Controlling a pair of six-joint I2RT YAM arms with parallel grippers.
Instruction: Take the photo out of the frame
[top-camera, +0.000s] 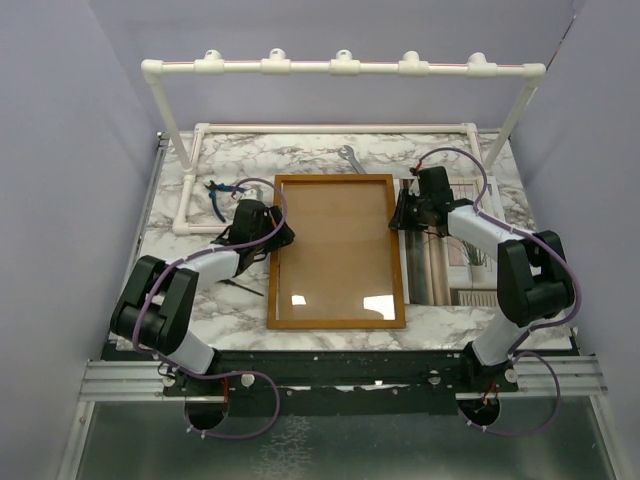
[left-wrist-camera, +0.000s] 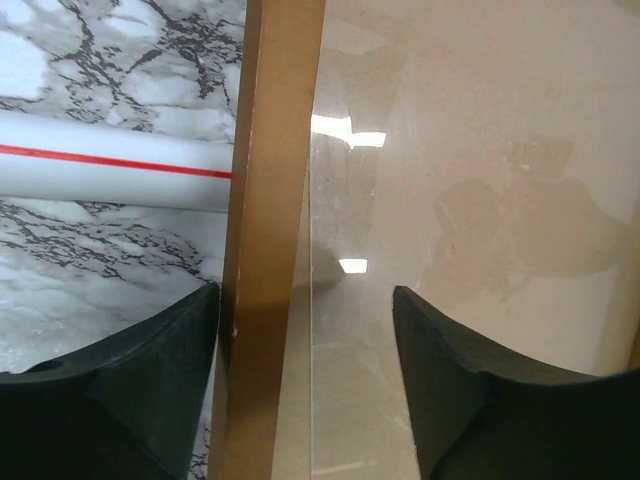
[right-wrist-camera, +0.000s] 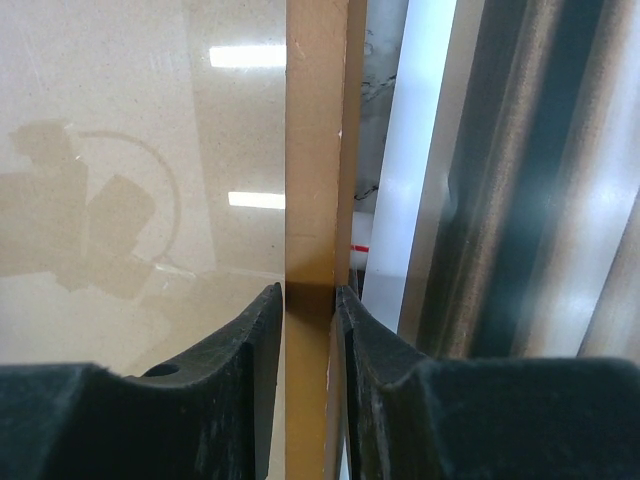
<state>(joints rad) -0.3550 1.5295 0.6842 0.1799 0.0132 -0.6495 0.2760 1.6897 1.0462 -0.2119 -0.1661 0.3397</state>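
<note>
The frame (top-camera: 337, 322), judged stiff but fragile, is clamped at its wooden right rail by the right end effector (right-wrist-camera: 311, 298); the left end effector (left-wrist-camera: 305, 295) stands open.

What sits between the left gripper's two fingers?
The left wooden rail of the frame and a strip of its glass; the left gripper straddles them, jaws open. Clear in the left wrist view.

From here the frame (top-camera: 337, 250) shows a smooth, satin orange-brown wooden border. Its glossy glass mirrors the lamps over a matt brown board. The photo (top-camera: 432, 275) looks like thin paper with a slight sheen. The tabletop (top-camera: 300, 150) is smooth with a marble pattern. The rack (top-camera: 340, 67) is white plastic pipe. I see matt black fingers (right-wrist-camera: 220, 400) on the right gripper (right-wrist-camera: 310, 295).
</note>
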